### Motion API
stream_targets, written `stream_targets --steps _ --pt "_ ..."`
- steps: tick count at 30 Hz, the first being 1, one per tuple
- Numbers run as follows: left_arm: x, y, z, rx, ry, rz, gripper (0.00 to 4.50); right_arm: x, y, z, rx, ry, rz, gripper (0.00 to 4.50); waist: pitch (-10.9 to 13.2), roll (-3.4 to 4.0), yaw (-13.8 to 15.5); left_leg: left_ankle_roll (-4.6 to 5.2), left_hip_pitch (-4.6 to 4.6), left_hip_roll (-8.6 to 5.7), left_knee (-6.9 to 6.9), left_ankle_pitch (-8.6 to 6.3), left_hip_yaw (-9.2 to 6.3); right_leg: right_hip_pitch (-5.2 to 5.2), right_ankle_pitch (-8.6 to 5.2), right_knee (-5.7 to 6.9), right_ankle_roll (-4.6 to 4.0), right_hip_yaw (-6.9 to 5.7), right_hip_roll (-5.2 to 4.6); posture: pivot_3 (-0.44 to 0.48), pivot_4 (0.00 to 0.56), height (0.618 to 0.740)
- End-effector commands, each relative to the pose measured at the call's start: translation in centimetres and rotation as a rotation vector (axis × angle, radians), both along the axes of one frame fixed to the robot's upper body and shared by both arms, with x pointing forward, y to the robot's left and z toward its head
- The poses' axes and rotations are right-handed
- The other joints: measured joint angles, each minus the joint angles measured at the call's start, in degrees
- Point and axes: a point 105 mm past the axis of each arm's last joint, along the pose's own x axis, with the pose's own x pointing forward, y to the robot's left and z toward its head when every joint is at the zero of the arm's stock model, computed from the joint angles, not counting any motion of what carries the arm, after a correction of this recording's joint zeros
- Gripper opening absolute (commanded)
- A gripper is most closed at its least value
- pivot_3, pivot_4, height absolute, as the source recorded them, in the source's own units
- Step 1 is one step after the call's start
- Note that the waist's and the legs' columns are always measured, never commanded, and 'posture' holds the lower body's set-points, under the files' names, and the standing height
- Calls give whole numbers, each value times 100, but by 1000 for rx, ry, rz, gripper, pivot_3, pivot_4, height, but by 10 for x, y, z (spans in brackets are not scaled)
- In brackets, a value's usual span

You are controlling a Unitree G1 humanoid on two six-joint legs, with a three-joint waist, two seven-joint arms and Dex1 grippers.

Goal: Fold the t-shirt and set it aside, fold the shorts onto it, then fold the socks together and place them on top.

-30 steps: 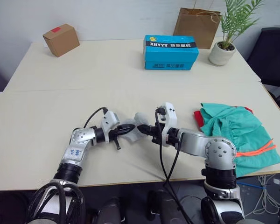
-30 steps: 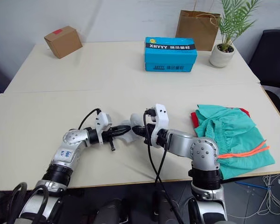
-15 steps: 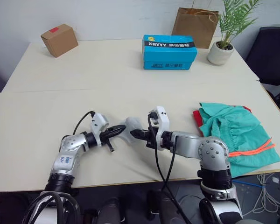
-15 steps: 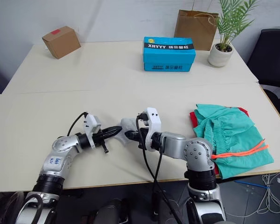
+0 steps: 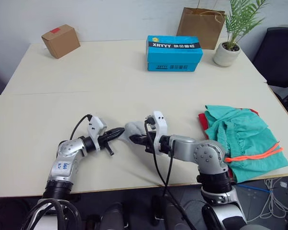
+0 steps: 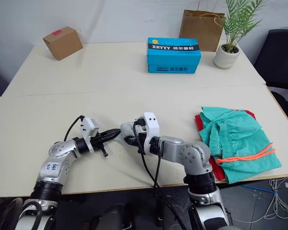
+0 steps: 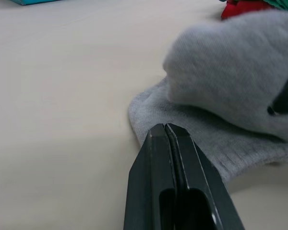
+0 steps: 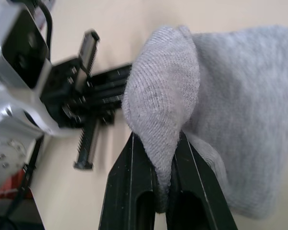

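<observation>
Your right gripper (image 8: 158,158) pinches a fold of the grey socks (image 5: 133,128), mid-table between both arms; the left gripper (image 7: 167,132) (fingers pressed together, empty) touches their near edge.

Setting: office or lab room. Evidence: pale beige table (image 5: 62,110) against plain white wall; black office chair (image 5: 281,50); potted palm (image 5: 230,33); brown paper bag (image 5: 201,26); cardboard box (image 5: 60,40); cables on floor (image 5: 278,191).

Grey socks (image 5: 132,130) bunched mid-table near the front edge, one fold lifted, teal shorts (image 5: 240,139) crumpled at the right, covering the red t-shirt (image 5: 203,120) beneath
</observation>
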Motion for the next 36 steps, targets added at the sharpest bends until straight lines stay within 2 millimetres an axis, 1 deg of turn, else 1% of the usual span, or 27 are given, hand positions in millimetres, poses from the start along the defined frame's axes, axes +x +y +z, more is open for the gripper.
stream_targets --steps 1,5,7,8,10,11,13,15,19,21,22,24,25,26,29,32,33,34,36 --pt "-4 9 -16 10 55 33 0 4 3 9 23 -34 -2 19 0 0 -1 0 0 0 0 0 0 0 0 -1 0 0 0 0 150 740" --pt "-5 10 -18 11 55 39 0 5 6 5 2 -33 12 19 0 0 -5 0 -1 0 -1 -1 1 -2 0 -1 0 1 -1 0 150 740" --pt "-6 11 -18 2 53 52 0 0 10 5 1 -31 59 607 0 0 -9 -1 0 0 -2 -1 2 -3 -1 0 -1 2 0 0 150 740" --pt "-5 12 -16 -13 51 62 0 -2 11 5 0 -34 74 805 0 0 -14 -1 0 1 -3 -1 2 -3 -1 0 -1 2 0 0 150 740" --pt "-6 14 -12 -51 50 78 0 -3 11 6 7 -40 85 1417 0 0 -20 -1 0 1 -4 0 2 -3 -1 1 -2 2 0 0 150 740" --pt "-10 15 -8 -74 58 63 0 -6 13 10 47 -30 119 1833 0 0 -24 -1 1 2 -4 0 2 -3 -1 1 -2 2 1 0 150 740" --pt "-18 19 -1 -106 62 52 0 -14 14 21 139 -11 182 2530 0 0 -28 -2 -1 3 -5 0 2 -6 -1 1 -2 2 2 0 150 740" --pt "-25 31 6 -134 64 89 0 -21 8 32 191 -36 248 3108 0 0 -41 -4 -4 4 -7 -1 3 -10 -1 -1 -2 2 2 0 150 740" --pt "-32 57 15 -172 67 190 0 -26 -18 39 213 -100 295 3108 2 2 3 -1 -15 3 -5 -2 2 -20 -2 -2 -3 2 1 0 150 740" --pt "-36 65 21 -190 62 217 0 -27 -35 40 213 -127 301 3108 2 2 9 5 -25 2 0 -5 1 -24 -2 -4 -3 1 -2 0 150 740" --pt "-37 66 29 -210 52 214 0 -25 -44 37 203 -134 288 3108 3 1 24 6 -26 1 0 -5 1 -24 -2 -5 -3 2 -2 0 150 740" --pt "-39 60 46 -245 33 185 0 -16 -56 32 191 -169 230 2728 4 -2 63 9 -45 -3 4 -5 -2 -40 -1 -3 -3 -1 -5 0 150 740" --pt "-38 55 54 -259 27 159 0 -11 -58 29 174 -209 205 2515 4 -2 75 9 -55 -4 6 -5 -7 -43 -1 -9 -2 -6 -5 0 150 740" --pt "-38 48 60 -263 23 133 0 -6 -56 30 167 -263 187 2186 4 -2 90 8 -57 -5 6 -5 -6 -43 0 -11 -1 -6 -5 0 150 740" --pt "-34 29 72 -241 16 51 0 4 -43 36 183 -407 148 1137 4 -2 91 6 -57 -7 7 -3 -3 -46 1 -8 0 -6 -2 0 150 740" --pt "-29 16 78 -229 9 1 0 11 -30 34 164 -478 134 49 4 -2 72 -26 -52 -5 5 15 -3 -46 1 -1 0 -6 5 0 150 740" --pt "-27 13 80 -230 7 -7 0 12 -27 33 154 -497 132 13 4 -2 72 -29 -52 -4 5 17 -3 -47 1 1 0 -6 5 0 150 740" --pt "-25 4 79 -214 6 -35 0 16 -22 26 103 -521 128 13 4 -2 73 -30 -52 -4 5 18 -3 -47 1 1 0 -6 5 0 150 740" --pt "-21 -13 68 -170 25 -78 0 23 -14 8 8 -531 120 13 4 -2 90 -29 -54 -7 10 18 -2 -47 1 0 0 -6 1 0 150 740"
